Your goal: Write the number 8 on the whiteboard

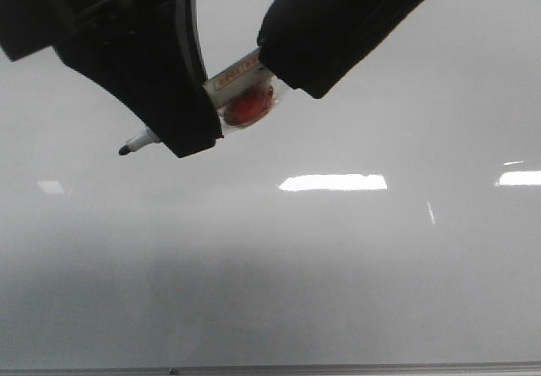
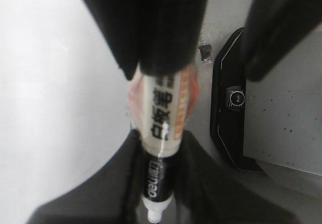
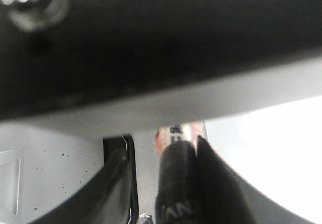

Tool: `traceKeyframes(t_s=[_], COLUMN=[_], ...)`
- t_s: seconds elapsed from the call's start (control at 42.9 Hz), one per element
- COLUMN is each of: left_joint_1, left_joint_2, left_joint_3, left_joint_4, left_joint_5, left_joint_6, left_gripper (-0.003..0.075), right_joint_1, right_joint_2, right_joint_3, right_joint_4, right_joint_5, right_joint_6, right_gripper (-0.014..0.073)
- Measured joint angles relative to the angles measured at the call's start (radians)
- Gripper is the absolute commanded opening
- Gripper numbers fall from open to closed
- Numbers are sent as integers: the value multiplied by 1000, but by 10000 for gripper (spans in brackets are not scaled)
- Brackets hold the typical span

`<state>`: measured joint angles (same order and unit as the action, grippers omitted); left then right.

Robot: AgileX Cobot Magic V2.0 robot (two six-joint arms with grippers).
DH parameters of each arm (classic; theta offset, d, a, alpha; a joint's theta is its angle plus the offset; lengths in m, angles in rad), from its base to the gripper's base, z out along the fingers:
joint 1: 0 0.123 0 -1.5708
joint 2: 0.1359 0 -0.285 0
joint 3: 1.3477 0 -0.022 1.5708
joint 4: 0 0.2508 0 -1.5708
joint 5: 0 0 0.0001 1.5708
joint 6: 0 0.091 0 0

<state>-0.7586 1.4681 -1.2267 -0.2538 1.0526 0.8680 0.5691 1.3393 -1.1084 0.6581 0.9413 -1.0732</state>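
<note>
The whiteboard (image 1: 338,266) fills the front view, and I see no number 8 on it. A marker (image 1: 245,97) with a white labelled barrel hangs slanted above the board, its bare black tip (image 1: 127,149) pointing left. My left gripper (image 1: 182,135) is shut on the marker's tip half, and the left wrist view shows the barrel (image 2: 161,113) between its fingers (image 2: 100,199). My right gripper (image 1: 287,63) is around the marker's back end. In the right wrist view that black end (image 3: 176,183) lies against one finger (image 3: 216,183), with a gap to the other.
Bright rectangular light reflections (image 1: 334,182) lie on the board. Its thin metal edge (image 1: 338,367) runs along the near side. The left wrist view shows a black device (image 2: 229,113) and a speckled grey surface (image 2: 287,123) beside the board.
</note>
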Motion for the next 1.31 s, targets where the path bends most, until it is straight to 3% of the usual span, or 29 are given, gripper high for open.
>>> traceKeyframes(t_s=[0.117,0.28,0.373,0.537,0.677,0.863,1.027,1.307], left_joint_1=[0,0,0,31,113,279,399,420], left_joint_2=[0,0,-2,-59,-154,-291,-379,-386], left_joint_3=[0,0,0,0,6,99,187,201], left_joint_4=[-2,-3,-1,6,6,6,-6,-64], left_joint_5=[0,-3,-10,-14,-19,-60,-129,-157], left_joint_6=[5,6,6,-26,-60,-149,-259,-278], left_gripper=[8,324,400,405,405,403,399,399], right_joint_1=[0,0,0,0,-39,-217,-375,-386], right_joint_2=[0,0,0,-9,-61,-199,-332,-351], right_joint_3=[-1,-4,-4,-4,-4,27,174,219], right_joint_4=[-4,-8,-6,-27,-147,-280,-250,-163], right_joint_5=[-11,-12,-5,-1,2,-4,-140,-307], right_joint_6=[0,0,0,45,181,423,575,588], right_gripper=[69,-63,-67,-67,-67,-67,-67,-67])
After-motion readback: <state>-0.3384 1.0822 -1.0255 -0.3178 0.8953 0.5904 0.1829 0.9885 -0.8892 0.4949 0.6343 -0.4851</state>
